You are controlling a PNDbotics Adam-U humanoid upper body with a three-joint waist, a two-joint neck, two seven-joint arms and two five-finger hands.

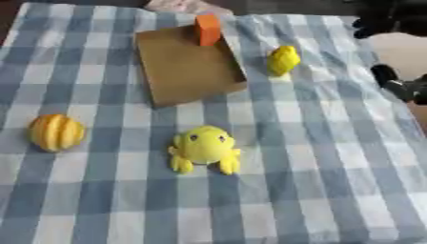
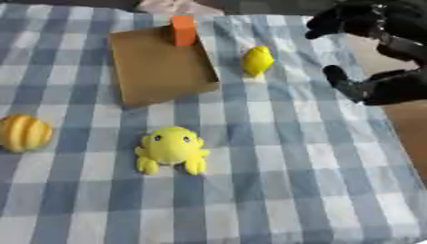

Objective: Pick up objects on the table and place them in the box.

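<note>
A flat brown box [image 1: 188,66] lies at the upper middle of the checked cloth. An orange block [image 1: 208,29] stands upright at the box's far edge. To the right of the box sits a small yellow lemon-like thing [image 1: 283,60]. A yellow toy creature with two eyes [image 1: 204,148] rests near the middle. At the left lies a ribbed orange-yellow toy croissant [image 1: 56,132]. My right hand [image 2: 392,86] hovers at the right edge, to the right of the lemon, open, with fingers and thumb spread and nothing in them. My left hand shows in no view.
The blue-and-white checked cloth [image 1: 317,181] covers the table. Bare brown table [image 2: 409,128] shows past its right edge. A pale crumpled thing [image 1: 179,5] lies beyond the far edge.
</note>
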